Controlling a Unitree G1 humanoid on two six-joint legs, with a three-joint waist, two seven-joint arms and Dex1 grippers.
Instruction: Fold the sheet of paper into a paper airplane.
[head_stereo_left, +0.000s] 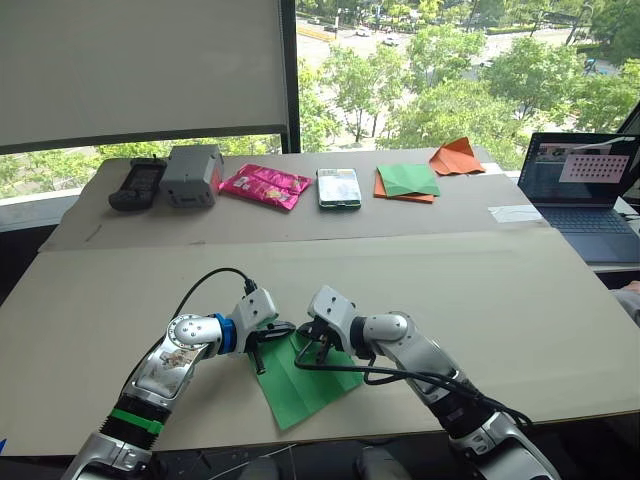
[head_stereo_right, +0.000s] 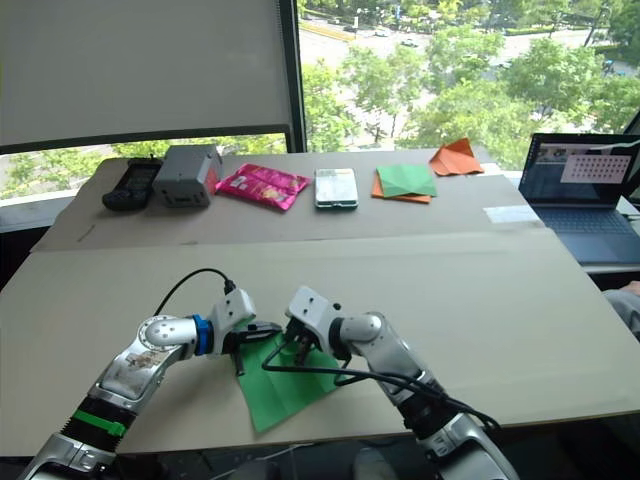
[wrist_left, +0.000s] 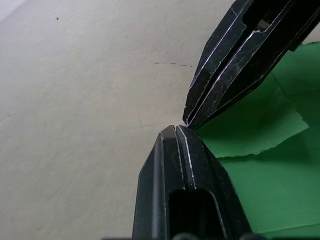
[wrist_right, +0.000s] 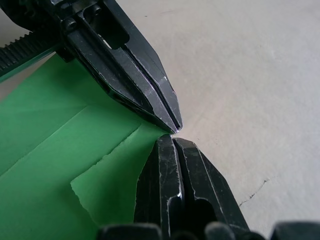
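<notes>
No containers anywhere on your desk (head_stereo_left: 520, 320), so it's all about the sheet of paper (head_stereo_left: 300, 385) here: thin, bright green, matte, lying flat on the pale cardboard-looking surface right under and just to the near side of both grippers. It's got a folded-over flap with a ragged, slightly torn-looking edge and a straight crease running across it, clearest in the wrist views. Your left gripper (head_stereo_left: 272, 336) has its two black fingers pressed together with no gap, tips at the paper's far corner; whether a sliver of paper is pinched in there I can't tell. Your right gripper (wrist_right: 170, 137) is the same, fingers closed tight, and its tip meets the left one's tip nose to nose at that corner. The fingers are hard black plastic, scuffed along the edges. Way beyond the grippers, along the far side, you've got a dark controller (head_stereo_left: 137, 183), a grey box (head_stereo_left: 192, 174), a shiny pink wrapper (head_stereo_left: 265, 185), a small white boxy thing, a green-and-orange paper stack (head_stereo_left: 406, 182) and an orange pointed paper shape (head_stereo_left: 456, 156). A laptop (head_stereo_left: 585, 190) sits off beyond the right gripper.
</notes>
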